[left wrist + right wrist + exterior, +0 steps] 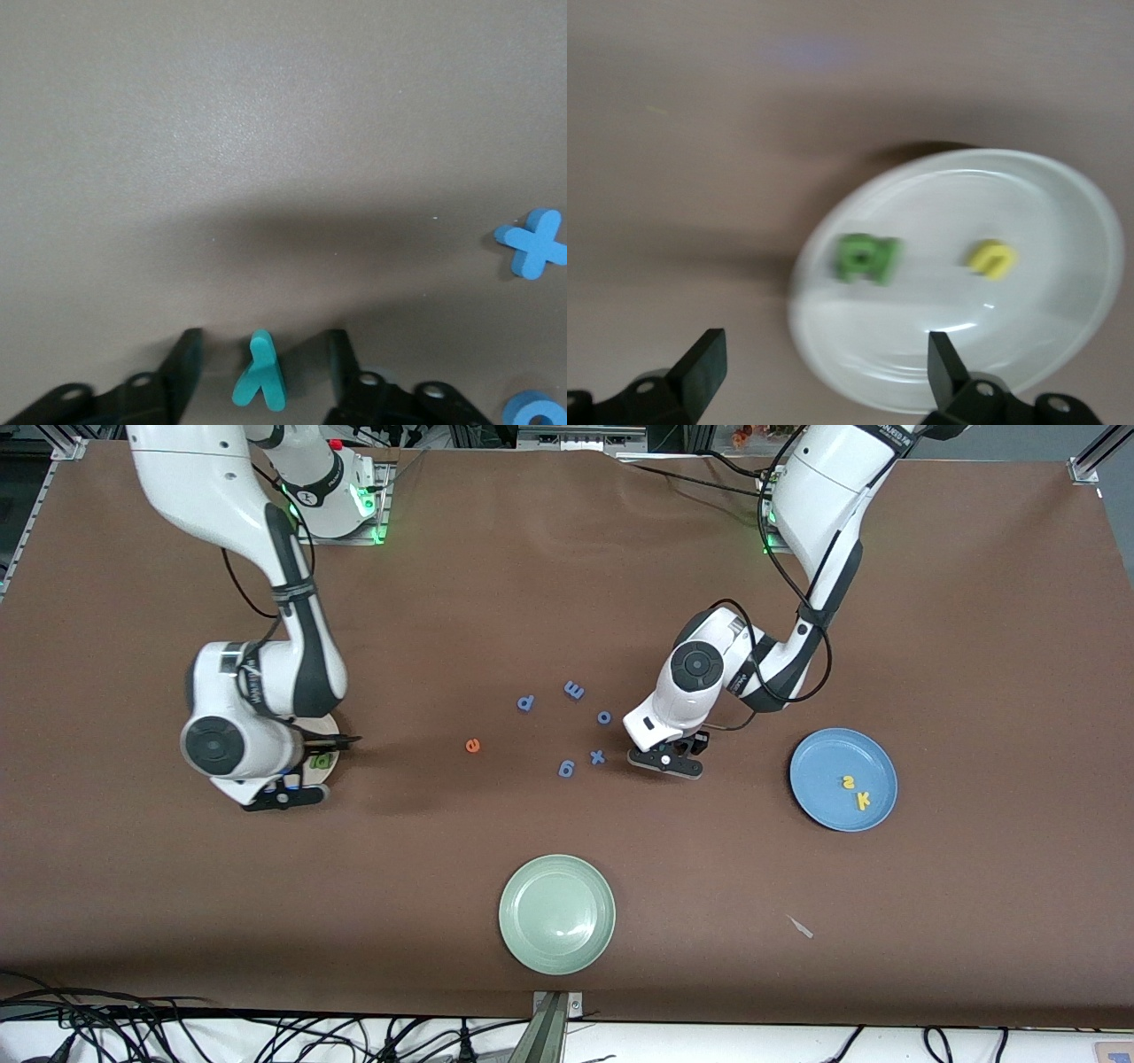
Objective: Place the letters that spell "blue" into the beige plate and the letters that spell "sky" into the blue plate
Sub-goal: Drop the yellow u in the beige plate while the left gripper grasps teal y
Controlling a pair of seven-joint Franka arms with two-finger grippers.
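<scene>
Left gripper (pixel 261 372) sat low at the brown bench (pixel 567 602), its dark fingers (pixel 184 363) standing on either side of the teal "y" (pixel 260 372) with a gap showing on each side, so the letter lay between them and was not yet pinched. Near it lay the blue "x" (pixel 534 243) and, farther from the front camera, the blue "o" (pixel 604 717), "m" (pixel 574 689) and "p" (pixel 525 703), with the blue "g" (pixel 566 768) beside the "x". Toward the left arm's end rested the blue plate (pixel 819 757), holding the yellow "s" (pixel 849 782) and yellow "k" (pixel 862 801).

Right gripper (pixel 824 363) hung over the beige plate (pixel 1063 186) at the right arm's end, its fingers spread wide and holding nothing. In that plate lay the green "b" and "l" side by side, blurred, and the yellow "u" (pixel 992 258), apart from them. The orange "e" (pixel 473 746) lay alone on the bench between the beige plate and the blue letters. A pale green plate (pixel 532 886) sat nearest the front camera.
</scene>
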